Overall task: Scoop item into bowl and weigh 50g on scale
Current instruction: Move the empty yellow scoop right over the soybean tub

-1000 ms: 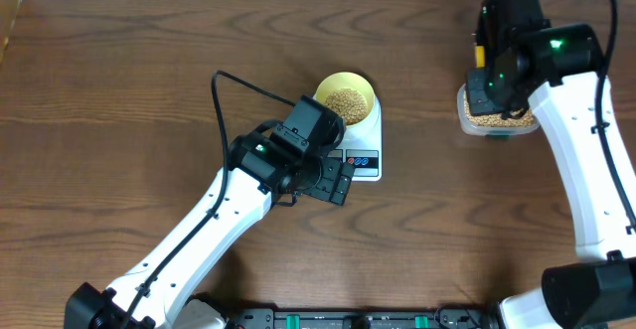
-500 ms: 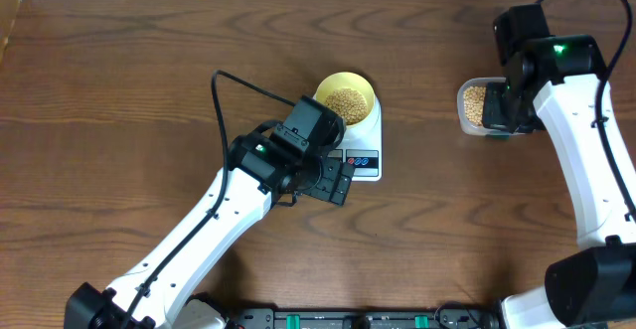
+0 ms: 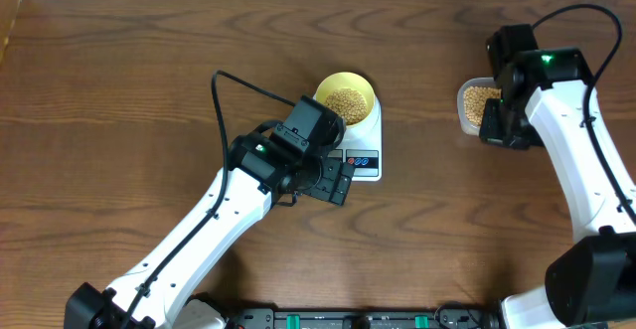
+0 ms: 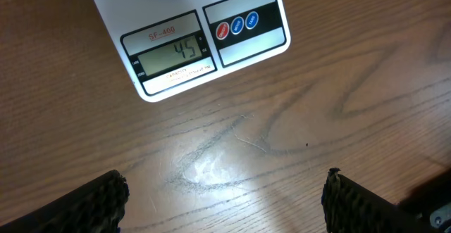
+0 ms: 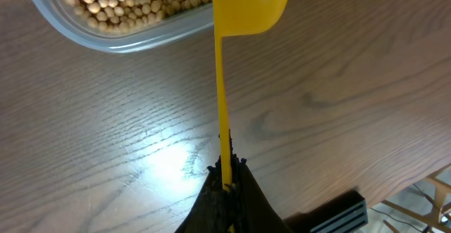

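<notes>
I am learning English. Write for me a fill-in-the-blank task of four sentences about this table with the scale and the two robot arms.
1. The display of the scale reads ____.
2. The right pincer is shut on the handle of the ____ scoop.
3. The bowl, filled with beans, stands on the ____.
4. The jaws of the left pincer stand wide ____.

Missing words: 45; yellow; scale; open.
</notes>
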`<act>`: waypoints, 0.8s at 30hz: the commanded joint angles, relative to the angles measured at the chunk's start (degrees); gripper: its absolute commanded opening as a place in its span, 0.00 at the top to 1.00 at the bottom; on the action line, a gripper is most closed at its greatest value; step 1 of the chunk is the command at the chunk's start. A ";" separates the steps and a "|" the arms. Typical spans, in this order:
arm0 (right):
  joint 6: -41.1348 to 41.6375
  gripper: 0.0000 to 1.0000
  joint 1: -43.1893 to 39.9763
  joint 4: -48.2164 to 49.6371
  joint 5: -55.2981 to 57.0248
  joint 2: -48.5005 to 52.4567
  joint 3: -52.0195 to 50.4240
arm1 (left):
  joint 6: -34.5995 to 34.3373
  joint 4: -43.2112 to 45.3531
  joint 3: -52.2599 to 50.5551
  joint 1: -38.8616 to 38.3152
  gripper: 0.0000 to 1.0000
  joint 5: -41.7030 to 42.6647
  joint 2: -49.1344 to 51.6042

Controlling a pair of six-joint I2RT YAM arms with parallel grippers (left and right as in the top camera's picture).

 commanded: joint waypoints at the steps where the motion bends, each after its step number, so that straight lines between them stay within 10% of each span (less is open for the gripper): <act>1: 1.27 0.99 -0.24 1.40 1.25 -0.72 -1.38 | 1.20 0.00 0.11 -0.09 0.09 -0.76 -0.83; 24: -3.04 0.99 -2.05 13.27 -2.56 -0.17 -5.11 | 1.22 0.00 0.11 -0.09 0.09 -0.76 -0.83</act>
